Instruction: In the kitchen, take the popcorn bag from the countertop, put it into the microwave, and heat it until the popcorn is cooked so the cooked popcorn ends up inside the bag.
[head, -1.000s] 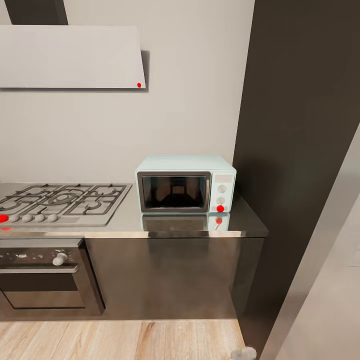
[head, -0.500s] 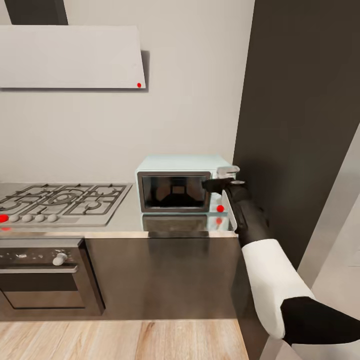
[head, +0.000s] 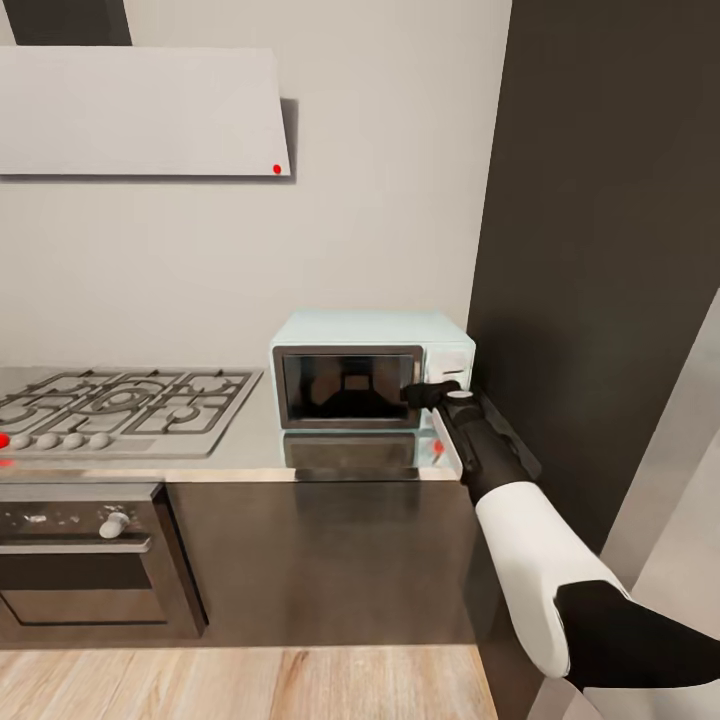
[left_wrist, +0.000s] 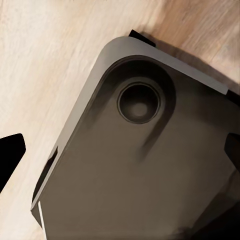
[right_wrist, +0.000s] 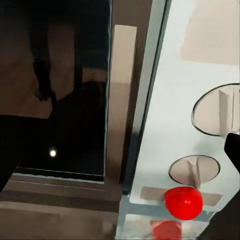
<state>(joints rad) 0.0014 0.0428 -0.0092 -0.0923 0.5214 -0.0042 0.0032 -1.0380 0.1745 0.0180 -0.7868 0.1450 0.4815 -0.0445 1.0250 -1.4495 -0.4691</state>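
The pale mint-blue microwave (head: 372, 368) stands on the grey steel countertop (head: 250, 455) beside the dark tall cabinet, its dark glass door shut. My right gripper (head: 424, 393) is stretched out to the microwave's front, at the seam between door and white panel. In the right wrist view the door's dark brown frame (right_wrist: 121, 100), two knobs and the round red light (right_wrist: 183, 202) are very close, and the right gripper (right_wrist: 120, 150) stands open with dark fingertips (right_wrist: 233, 147) at both sides. My left gripper (left_wrist: 120, 152) hangs open over my own grey base. The popcorn bag is out of view.
A steel gas hob (head: 120, 400) lies left of the microwave, with an oven (head: 80, 550) below it and a flat white hood (head: 140, 110) above. A tall dark cabinet (head: 600, 250) walls the right side. Wooden floor (head: 250, 680) runs along the cabinet fronts.
My right arm has come up into view and reached the microwave's front, then sunk a little along the door's right edge. The head view has shifted slightly.
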